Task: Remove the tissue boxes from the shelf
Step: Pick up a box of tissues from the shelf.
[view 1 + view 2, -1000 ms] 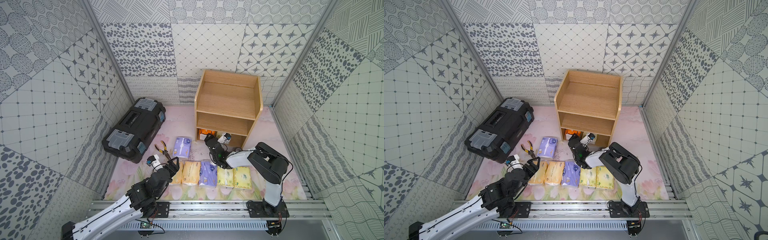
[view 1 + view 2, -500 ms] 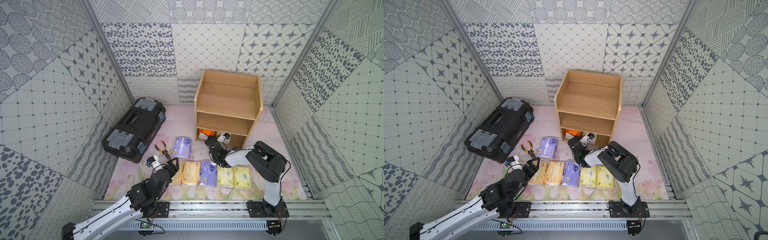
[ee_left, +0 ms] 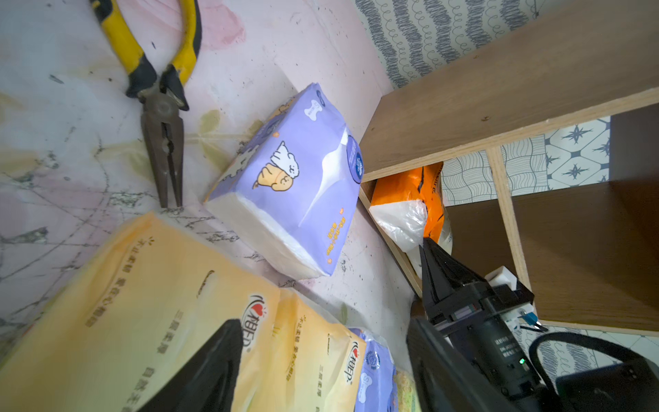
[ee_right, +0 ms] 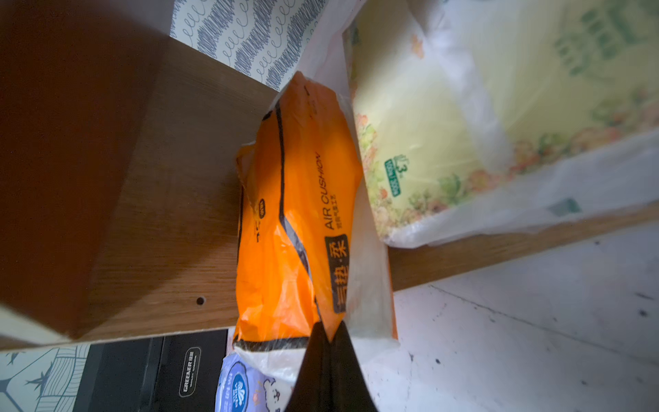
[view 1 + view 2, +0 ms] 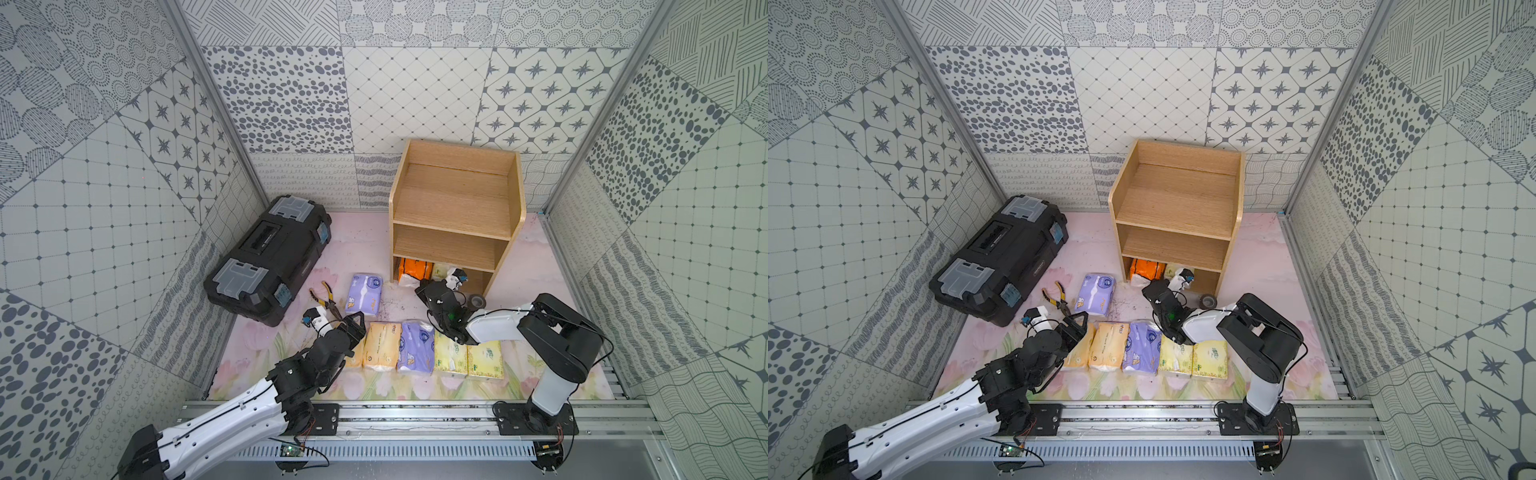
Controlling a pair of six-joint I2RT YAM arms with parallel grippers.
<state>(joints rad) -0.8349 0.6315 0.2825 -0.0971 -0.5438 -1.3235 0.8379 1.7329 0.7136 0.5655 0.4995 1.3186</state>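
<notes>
The light-wood shelf [image 5: 453, 224] holds a bright orange tissue box [image 4: 296, 214] in its bottom tier, seen in both top views [image 5: 413, 268] [image 5: 1146, 268]. A yellow-green pack [image 4: 445, 125] lies beside it in the same tier. My right gripper [image 4: 330, 333] is shut on the end of the orange pack's wrapper at the shelf's front edge [image 5: 417, 284]. My left gripper [image 3: 321, 324] hangs open over the pale orange packs [image 3: 160, 303] at the left end of a row of several packs [image 5: 415, 347] on the floor. A lavender pack [image 5: 365, 293] lies apart.
A black toolbox [image 5: 270, 257] stands at the left. Yellow-handled pliers [image 5: 328, 297] lie between it and the lavender pack. A brown tape roll [image 5: 476, 301] sits in front of the shelf's right side, next to the right arm.
My right gripper closed on the orange pack's end and drew back a little from the shelf's bottom tier. The left arm has hardly moved.
</notes>
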